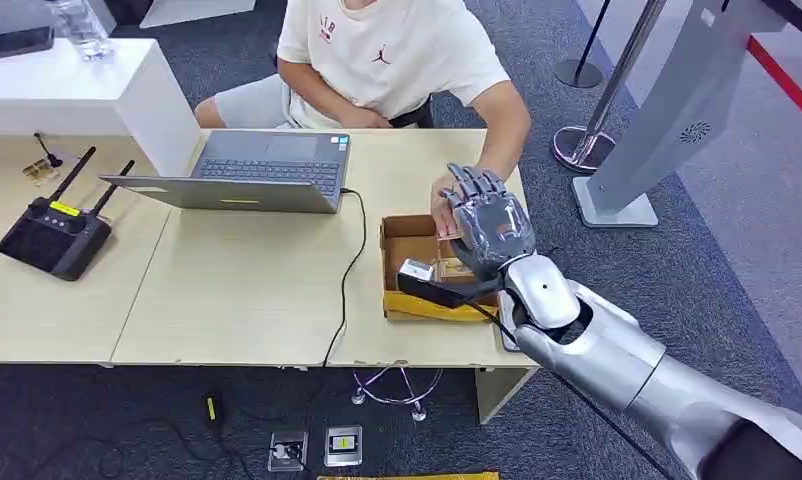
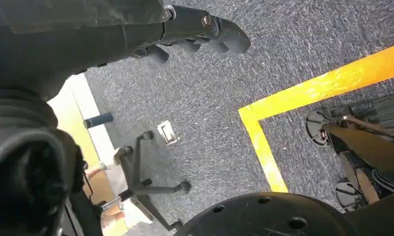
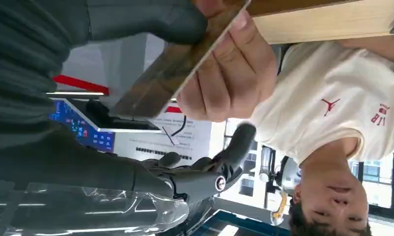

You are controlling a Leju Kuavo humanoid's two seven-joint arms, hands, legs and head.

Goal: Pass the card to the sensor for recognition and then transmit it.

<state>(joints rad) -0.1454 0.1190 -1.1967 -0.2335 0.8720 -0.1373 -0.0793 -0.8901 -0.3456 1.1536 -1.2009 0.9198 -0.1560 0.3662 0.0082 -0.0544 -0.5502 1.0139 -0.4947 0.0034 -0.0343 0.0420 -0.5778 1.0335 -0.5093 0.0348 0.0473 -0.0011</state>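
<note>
Two hands meet on the card: the person's hand grips one end, and the right robot hand above the box touches the other with its thumb, grip unclear. Pinch fully before pulling away.

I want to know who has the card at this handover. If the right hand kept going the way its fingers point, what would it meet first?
Most likely the person's hand, right at the right hand's fingertips and holding the card; beyond lie the person's arm and torso. Depth is uncertain.
</note>
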